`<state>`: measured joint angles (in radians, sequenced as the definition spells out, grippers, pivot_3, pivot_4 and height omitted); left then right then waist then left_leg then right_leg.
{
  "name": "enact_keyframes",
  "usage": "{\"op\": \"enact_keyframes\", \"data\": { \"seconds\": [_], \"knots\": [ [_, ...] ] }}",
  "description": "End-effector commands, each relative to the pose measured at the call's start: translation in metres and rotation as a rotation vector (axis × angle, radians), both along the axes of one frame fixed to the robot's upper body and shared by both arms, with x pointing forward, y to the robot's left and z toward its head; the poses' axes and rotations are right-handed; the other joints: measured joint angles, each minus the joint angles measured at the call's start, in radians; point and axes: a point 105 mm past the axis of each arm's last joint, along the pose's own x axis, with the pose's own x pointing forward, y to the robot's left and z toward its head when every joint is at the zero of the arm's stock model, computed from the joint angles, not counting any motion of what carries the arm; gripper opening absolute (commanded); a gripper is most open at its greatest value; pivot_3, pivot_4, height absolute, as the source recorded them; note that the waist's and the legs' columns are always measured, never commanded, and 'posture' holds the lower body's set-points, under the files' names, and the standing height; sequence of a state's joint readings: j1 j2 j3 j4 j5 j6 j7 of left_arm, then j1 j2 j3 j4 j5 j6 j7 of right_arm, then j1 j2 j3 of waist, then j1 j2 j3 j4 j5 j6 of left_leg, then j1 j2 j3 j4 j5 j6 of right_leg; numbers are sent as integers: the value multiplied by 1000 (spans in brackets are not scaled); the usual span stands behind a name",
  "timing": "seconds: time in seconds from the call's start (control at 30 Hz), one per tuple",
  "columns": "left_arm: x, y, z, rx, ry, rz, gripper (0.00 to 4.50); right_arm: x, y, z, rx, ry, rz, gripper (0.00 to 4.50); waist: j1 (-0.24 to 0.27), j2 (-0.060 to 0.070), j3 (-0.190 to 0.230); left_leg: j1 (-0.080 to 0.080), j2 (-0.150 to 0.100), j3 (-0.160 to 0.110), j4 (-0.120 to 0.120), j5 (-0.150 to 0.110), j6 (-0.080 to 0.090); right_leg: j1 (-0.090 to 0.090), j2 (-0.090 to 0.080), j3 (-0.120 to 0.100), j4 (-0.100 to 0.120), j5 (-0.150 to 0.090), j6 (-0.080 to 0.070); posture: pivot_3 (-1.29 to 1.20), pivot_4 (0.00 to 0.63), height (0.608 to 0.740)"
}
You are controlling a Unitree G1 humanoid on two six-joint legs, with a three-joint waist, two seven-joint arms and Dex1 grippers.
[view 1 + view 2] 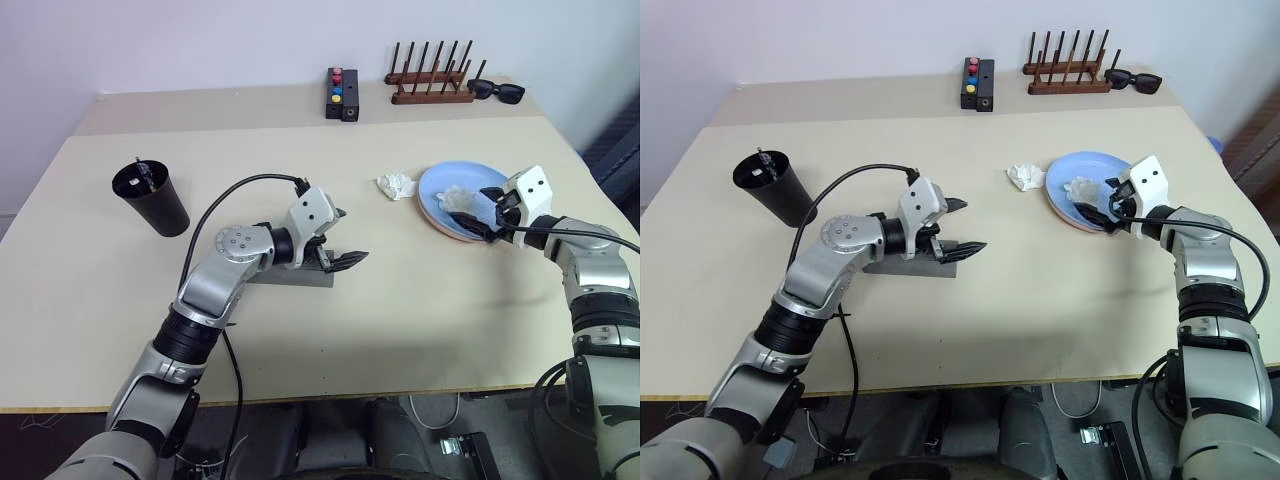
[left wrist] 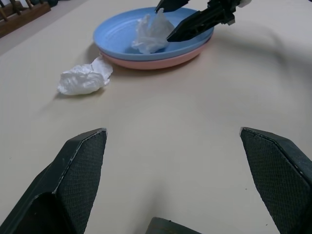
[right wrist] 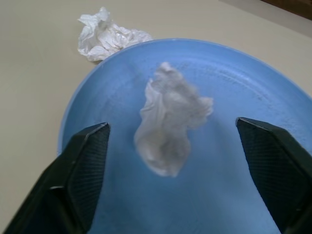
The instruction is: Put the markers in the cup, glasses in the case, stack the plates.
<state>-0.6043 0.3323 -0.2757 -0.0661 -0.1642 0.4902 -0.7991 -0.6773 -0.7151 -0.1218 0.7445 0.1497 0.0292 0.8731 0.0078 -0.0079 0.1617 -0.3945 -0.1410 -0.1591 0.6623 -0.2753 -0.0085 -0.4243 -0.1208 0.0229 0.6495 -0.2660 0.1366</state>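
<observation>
The right gripper (image 1: pixel 487 212) is over the near right part of the blue plate (image 1: pixel 440 184), with its two black fingers spread wide apart and nothing between them. Just in front of it, on the blue plate, lies a small crumpled piece of white tissue (image 3: pixel 168 117), free of the fingers. The blue plate sits on top of the pink plate (image 2: pixel 156 61), so the two plates are already stacked, on the right half of the tabletop (image 1: pixel 400 320). A second crumpled tissue (image 1: pixel 396 186) lies on the tabletop just beside the plates, on their left side. The left gripper (image 1: pixel 340 243) is near the middle of the tabletop, also released, its fingers wide apart and holding nothing; it points toward the plates. Under the left wrist a grey flat thing, the case (image 1: pixel 300 276), rests on the tabletop, mostly hidden by the arm, and I cannot tell if its lid is up or down. The black cup (image 1: pixel 152 199) stands on the left side of the tabletop, well apart from both arms, and a thin dark marker (image 1: pixel 145 173) sticks up inside its rim. At the far edge there are a small black box with coloured buttons (image 1: pixel 342 94), a wooden rack with dark pegs (image 1: pixel 430 76), and black sunglasses (image 1: pixel 495 91) just beside the rack.
</observation>
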Motion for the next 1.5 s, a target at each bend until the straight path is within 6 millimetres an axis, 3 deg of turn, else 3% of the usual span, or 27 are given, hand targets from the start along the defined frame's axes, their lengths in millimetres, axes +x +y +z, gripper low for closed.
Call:
{"op": "enact_keyframes", "data": {
  "seconds": [0.03,0.2,0.47,0.63,0.9,1.2,1.5],
  "knots": [
    [6,6,17,-30,-60,45,4500,4,23,39,14,-145,71,3913,-1,0,0,0,0,0,0,0,0,0,0,0,0,0,0,0,150,740],
    [23,20,15,-37,-57,185,4500,10,70,62,47,-216,190,3913,-14,0,0,0,0,0,0,0,0,0,0,0,0,0,0,0,150,740],
    [22,21,20,-65,-45,235,4500,22,114,36,28,-149,286,3913,-18,0,0,0,0,-1,0,0,0,0,0,0,0,0,0,0,150,740],
    [18,23,30,-77,-64,260,4500,33,121,18,-6,-107,278,3913,-23,0,0,0,0,-1,-1,0,0,-1,0,0,0,0,0,0,150,740],
    [9,28,41,-93,-80,300,4500,46,132,10,3,-79,258,3913,-26,0,0,0,0,-1,-1,0,0,-1,0,0,0,0,0,0,150,740],
    [1,40,45,-91,-93,362,4500,55,135,6,-14,-72,215,3913,-27,0,0,0,0,-1,-1,0,0,-1,0,0,0,0,0,0,150,740],
    [-8,39,40,-97,-66,332,4500,61,132,8,-50,-84,156,3913,-28,0,0,0,0,-1,-1,0,0,-1,0,0,0,0,0,0,150,740]
  ]
}}
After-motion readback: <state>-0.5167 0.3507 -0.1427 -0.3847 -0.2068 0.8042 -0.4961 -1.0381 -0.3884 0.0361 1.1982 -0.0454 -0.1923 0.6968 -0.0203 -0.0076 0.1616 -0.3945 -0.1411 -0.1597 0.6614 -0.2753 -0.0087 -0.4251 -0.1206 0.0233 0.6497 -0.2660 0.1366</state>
